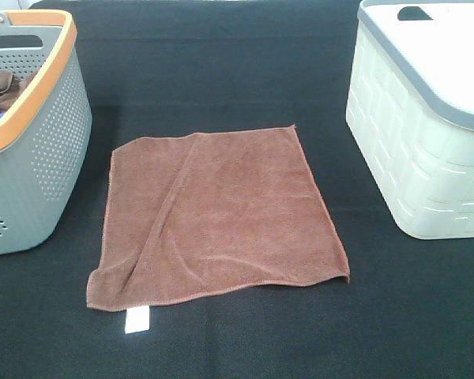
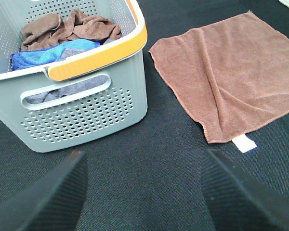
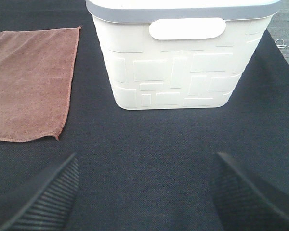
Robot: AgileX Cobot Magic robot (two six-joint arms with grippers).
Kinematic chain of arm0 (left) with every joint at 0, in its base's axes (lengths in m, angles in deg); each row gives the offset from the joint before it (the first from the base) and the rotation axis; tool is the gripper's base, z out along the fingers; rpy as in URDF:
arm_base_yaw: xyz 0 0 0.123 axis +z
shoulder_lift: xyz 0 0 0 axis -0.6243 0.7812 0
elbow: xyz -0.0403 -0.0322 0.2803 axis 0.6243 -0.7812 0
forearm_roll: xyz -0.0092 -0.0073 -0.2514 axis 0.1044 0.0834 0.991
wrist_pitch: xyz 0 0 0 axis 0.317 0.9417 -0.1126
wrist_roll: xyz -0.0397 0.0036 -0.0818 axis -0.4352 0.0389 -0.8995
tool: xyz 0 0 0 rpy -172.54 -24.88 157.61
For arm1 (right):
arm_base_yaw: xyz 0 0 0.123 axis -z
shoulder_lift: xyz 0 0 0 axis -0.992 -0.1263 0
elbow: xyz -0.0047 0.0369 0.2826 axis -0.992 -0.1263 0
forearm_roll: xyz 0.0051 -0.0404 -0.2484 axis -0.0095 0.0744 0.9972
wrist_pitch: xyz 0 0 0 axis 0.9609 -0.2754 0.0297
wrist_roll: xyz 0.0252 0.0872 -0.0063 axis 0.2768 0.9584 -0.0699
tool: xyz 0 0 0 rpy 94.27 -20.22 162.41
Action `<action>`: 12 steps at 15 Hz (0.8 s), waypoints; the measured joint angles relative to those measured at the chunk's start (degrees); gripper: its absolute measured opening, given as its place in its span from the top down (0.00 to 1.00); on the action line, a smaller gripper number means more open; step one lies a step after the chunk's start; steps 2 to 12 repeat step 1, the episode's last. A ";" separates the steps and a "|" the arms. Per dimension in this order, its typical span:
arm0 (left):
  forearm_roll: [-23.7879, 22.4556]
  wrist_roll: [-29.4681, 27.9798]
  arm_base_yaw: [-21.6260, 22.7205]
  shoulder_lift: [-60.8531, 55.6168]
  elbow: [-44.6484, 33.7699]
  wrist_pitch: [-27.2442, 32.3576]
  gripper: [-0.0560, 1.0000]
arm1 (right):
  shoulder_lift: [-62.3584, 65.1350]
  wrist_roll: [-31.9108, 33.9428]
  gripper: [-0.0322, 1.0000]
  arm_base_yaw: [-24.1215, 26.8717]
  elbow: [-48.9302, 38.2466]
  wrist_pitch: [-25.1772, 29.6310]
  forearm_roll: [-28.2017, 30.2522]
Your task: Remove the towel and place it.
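Holding cloths [image 2: 67,33], grey basket [image 2: 86,115] (perforated).

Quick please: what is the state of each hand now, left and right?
Left hand: open, holding nothing.
Right hand: open, holding nothing.

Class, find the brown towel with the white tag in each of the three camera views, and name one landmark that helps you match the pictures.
Exterior high: the towel lies spread flat mid-picture, between the two baskets.
Left wrist: it fills the upper right, beside the grey basket.
Right wrist: only part of it shows at the left edge, beside the white basket.
Shared landmark: the towel's white tag shows in the exterior and left wrist views only.
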 joint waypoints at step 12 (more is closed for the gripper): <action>0.00 0.00 0.00 0.00 0.00 0.00 0.33 | 0.00 0.00 0.27 0.00 0.00 0.00 0.00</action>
